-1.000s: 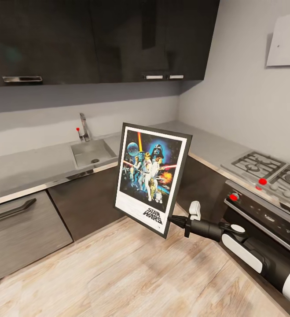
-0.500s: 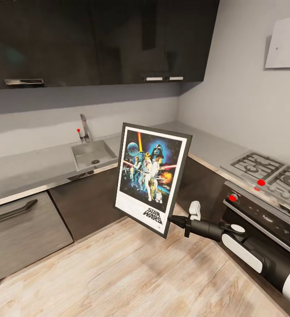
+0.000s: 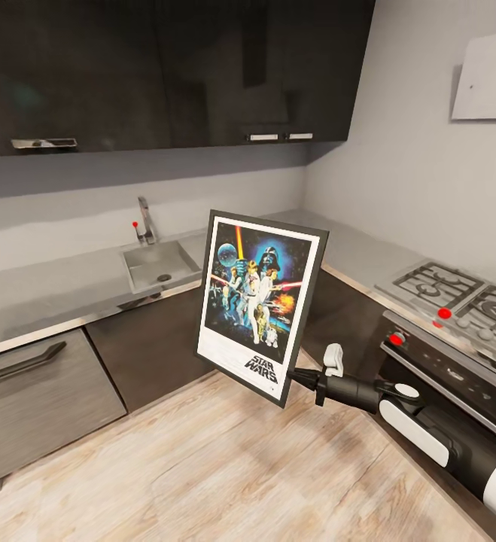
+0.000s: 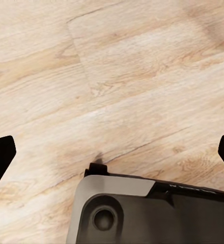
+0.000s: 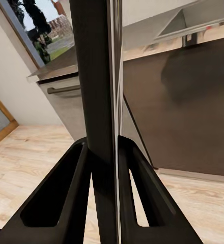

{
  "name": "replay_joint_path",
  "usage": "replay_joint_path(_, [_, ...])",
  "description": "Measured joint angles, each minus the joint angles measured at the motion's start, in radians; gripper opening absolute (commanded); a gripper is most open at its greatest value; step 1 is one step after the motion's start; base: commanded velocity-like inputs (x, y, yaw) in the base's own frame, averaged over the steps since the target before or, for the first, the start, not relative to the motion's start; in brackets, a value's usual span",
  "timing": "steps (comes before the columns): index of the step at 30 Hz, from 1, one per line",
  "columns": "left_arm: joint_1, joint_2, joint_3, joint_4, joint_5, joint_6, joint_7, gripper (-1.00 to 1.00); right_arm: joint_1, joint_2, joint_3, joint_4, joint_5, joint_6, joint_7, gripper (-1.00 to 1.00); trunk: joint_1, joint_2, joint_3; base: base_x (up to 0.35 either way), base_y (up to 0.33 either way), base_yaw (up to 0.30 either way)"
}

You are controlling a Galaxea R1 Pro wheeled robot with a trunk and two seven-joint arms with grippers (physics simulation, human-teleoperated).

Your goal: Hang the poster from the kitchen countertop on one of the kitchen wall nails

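Black-framed poster (image 3: 260,305) upright, lower corner clamped between right gripper (image 3: 296,376) jaws

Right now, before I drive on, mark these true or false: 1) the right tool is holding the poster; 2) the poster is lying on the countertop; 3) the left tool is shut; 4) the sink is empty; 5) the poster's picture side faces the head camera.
1) True: the right tool is clamped on the poster at its lower right corner.
2) False: it is held upright in the air over the floor, off the countertop.
3) False: the left tool is open, its fingers far apart.
4) True: nothing lies in the sink.
5) True.
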Motion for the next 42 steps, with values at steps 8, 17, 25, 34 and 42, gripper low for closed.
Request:
replay_joint_path(8, [0.0,0.0,0.0,0.0,0.0,0.0,0.0,1.0,0.0,0.0,0.0,0.0,0.0,0.0,0.0,-1.0,-0.031,0.056,0.025,0.0,0.0,0.0])
replay_joint_path(17, [0.0,0.0,0.0,0.0,0.0,0.0,0.0,1.0,0.0,0.0,0.0,0.0,0.0,0.0,0.0,-1.0,-0.058,0.106,0.047,0.0,0.0,0.0])
replay_joint_path(25, [0.0,-0.001,0.0,0.0,-0.001,0.0,0.0,1.0,0.0,0.0,0.0,0.0,-0.001,0.0,0.001,-1.0,-0.058,0.106,0.047,0.0,0.001,0.0])
replay_joint_path(34, [0.0,0.0,0.0,0.0,-0.001,0.0,0.0,1.0,0.0,0.001,0.001,0.0,-0.001,-0.001,-0.001,-1.0,-0.058,0.106,0.047,-0.02,0.192,0.063])
replay_joint_path(42, [0.0,0.0,0.0,0.0,-0.001,0.0,0.0,1.0,0.0,0.001,0.001,0.0,0.0,-0.001,-0.003,-1.0,-0.058,0.106,0.047,-0.124,0.28,0.263])
